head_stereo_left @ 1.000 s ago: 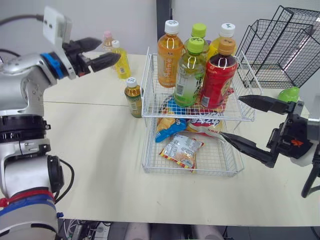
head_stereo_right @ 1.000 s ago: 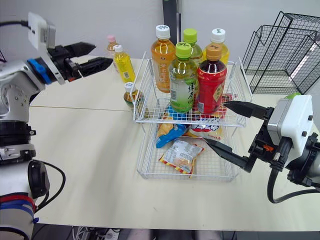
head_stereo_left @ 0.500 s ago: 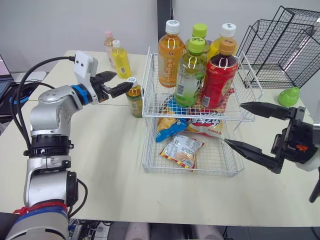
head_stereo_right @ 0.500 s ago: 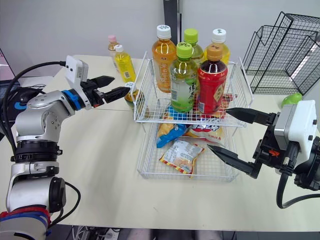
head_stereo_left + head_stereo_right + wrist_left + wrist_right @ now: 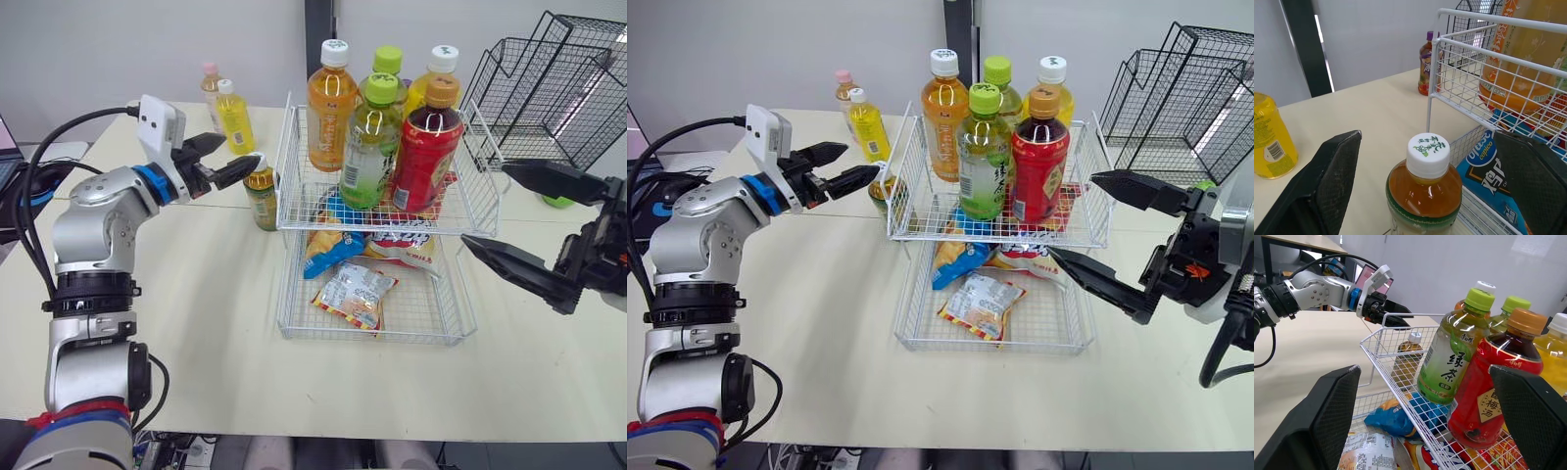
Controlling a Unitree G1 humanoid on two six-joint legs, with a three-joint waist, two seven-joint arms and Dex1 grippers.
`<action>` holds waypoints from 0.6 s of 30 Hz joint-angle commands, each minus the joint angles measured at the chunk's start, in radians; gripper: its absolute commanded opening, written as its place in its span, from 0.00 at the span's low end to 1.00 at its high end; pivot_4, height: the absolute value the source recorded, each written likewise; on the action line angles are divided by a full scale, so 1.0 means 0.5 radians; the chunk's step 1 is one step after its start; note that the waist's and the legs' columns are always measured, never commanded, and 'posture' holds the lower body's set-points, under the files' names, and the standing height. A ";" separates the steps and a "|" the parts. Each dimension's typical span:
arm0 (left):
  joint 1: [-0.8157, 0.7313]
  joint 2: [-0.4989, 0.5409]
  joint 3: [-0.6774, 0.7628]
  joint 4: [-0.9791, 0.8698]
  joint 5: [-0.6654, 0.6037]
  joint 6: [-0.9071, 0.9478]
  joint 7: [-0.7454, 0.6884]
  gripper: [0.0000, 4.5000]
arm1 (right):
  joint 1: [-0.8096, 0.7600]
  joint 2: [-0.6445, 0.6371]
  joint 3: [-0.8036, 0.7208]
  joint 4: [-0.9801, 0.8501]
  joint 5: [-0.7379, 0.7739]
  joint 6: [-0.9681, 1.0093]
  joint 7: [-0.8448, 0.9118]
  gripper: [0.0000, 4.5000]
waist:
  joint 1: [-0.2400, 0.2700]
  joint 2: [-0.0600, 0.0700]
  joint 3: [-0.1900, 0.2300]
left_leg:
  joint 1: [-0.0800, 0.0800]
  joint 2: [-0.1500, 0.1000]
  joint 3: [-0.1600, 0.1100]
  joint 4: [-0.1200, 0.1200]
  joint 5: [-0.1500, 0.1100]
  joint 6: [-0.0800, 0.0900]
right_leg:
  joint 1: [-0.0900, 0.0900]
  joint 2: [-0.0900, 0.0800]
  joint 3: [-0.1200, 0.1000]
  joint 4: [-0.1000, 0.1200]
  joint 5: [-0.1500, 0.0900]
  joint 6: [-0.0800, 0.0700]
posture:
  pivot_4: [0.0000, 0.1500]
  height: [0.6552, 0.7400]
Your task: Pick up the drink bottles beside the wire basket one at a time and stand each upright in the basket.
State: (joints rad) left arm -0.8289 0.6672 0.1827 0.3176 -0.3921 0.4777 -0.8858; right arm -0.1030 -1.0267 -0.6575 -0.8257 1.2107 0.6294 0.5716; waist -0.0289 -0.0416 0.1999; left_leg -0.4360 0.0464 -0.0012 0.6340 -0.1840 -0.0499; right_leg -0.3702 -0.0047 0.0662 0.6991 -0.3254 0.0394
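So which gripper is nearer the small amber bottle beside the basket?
Left. The left gripper is open just short of the amber bottle; the right gripper is open on the wire basket's other side.

We're getting bright, even indoor light here, and it looks like it comes from overhead. The table [image 5: 196, 323] is lit pretty flat, with just a soft, faint shadow along the foot of the wire basket [image 5: 290, 196]. Small white glints sit on the shoulder of the red bottle [image 5: 1488, 391] and on the shiny snack bag [image 5: 355, 294]. In the right wrist view we see a washed-out bright patch on the wall [image 5: 1533, 245]. Pale streaks of light show behind the black wire rack [image 5: 578, 88].
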 commanded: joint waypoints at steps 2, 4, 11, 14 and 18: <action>0.002 0.042 0.024 -0.107 -0.024 -0.004 -0.012 0.99 | -0.063 0.179 0.533 -0.190 -0.365 -0.137 -0.107 1.00 | -0.003 -0.004 -0.005 | 0.000 0.000 0.000 0.000 0.000 0.000 | 0.000 0.000 0.000 0.000 0.000 0.000 | 1.00 0.95; 0.012 0.042 0.020 -0.130 -0.032 0.010 -0.013 0.99 | -0.118 0.302 0.786 -0.179 -0.527 -0.177 -0.127 1.00 | -0.006 -0.004 -0.005 | 0.001 0.002 -0.001 0.000 0.000 0.000 | -0.001 0.003 0.000 0.000 0.000 0.000 | 1.00 0.95; 0.058 0.048 0.016 -0.177 -0.020 0.036 0.006 0.99 | -0.196 0.411 0.937 -0.046 -0.758 -0.279 0.006 1.00 | 0.000 -0.004 -0.005 | 0.001 0.001 0.001 0.000 0.000 0.000 | -0.002 0.001 0.001 0.001 0.000 0.000 | 1.00 0.95; 0.079 0.042 0.013 -0.189 -0.010 0.030 0.028 0.99 | -0.199 0.430 0.922 -0.074 -0.754 -0.265 -0.025 1.00 | 0.002 -0.004 -0.005 | 0.000 0.001 0.000 -0.001 0.000 0.000 | -0.002 0.001 0.000 0.001 0.000 0.000 | 1.00 0.95; 0.101 -0.017 -0.019 -0.238 0.002 0.045 0.100 0.99 | -0.186 0.452 0.911 -0.198 -0.697 -0.186 -0.195 1.00 | 0.003 -0.004 -0.005 | 0.001 0.001 -0.001 0.000 0.000 0.000 | -0.002 0.001 0.000 0.001 0.000 0.000 | 1.00 0.95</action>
State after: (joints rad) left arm -0.7733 0.6641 0.1799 0.2443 -0.3912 0.5000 -0.8510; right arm -0.1872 -0.8033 -0.1747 -0.8733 0.8466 0.5277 0.5090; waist -0.0276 -0.0435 0.1972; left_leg -0.4357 0.0471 -0.0015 0.6338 -0.1840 -0.0500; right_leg -0.3710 -0.0044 0.0663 0.6998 -0.3254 0.0393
